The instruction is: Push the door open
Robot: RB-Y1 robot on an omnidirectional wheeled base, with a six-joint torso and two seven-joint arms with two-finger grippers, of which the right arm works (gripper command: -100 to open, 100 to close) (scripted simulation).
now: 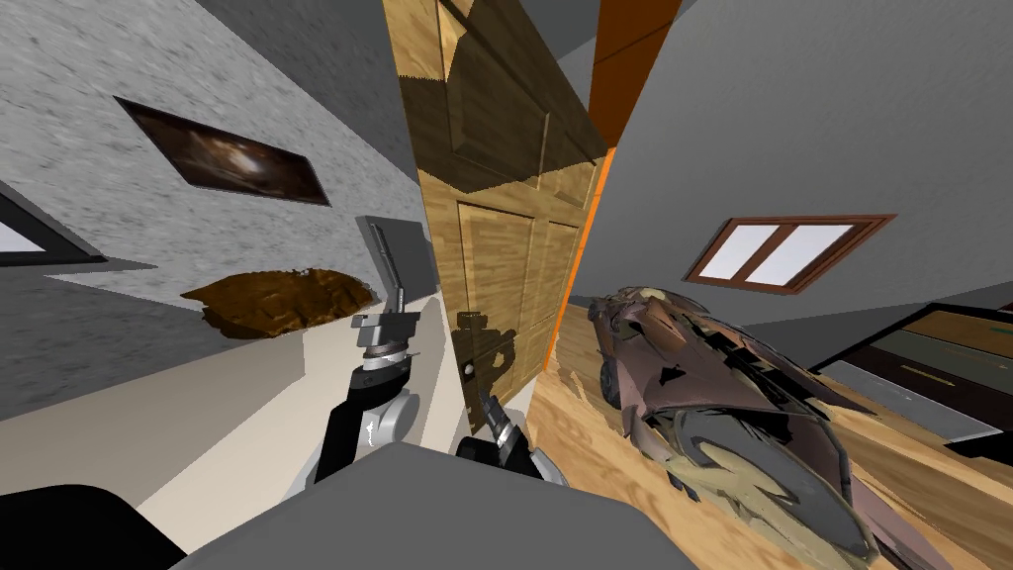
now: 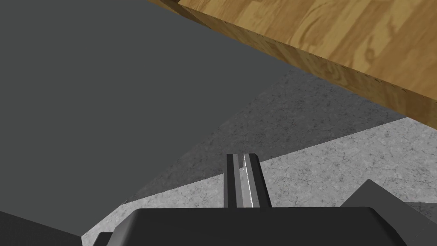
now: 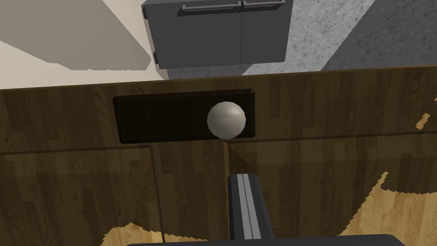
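While the wooden door point(image 1: 505, 257) stands straight ahead, the right pincer point(image 3: 243, 177) points at its shadowed face just below the round grey knob point(image 3: 226, 120), fingers pressed together and holding nothing. The left pincer point(image 2: 242, 159), likewise closed and empty, is raised near the door's edge.

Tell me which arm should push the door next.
Right. The right hand, shut, points at the door close to the knob. The left hand, also shut, aims past the door's edge toward a grey wall.
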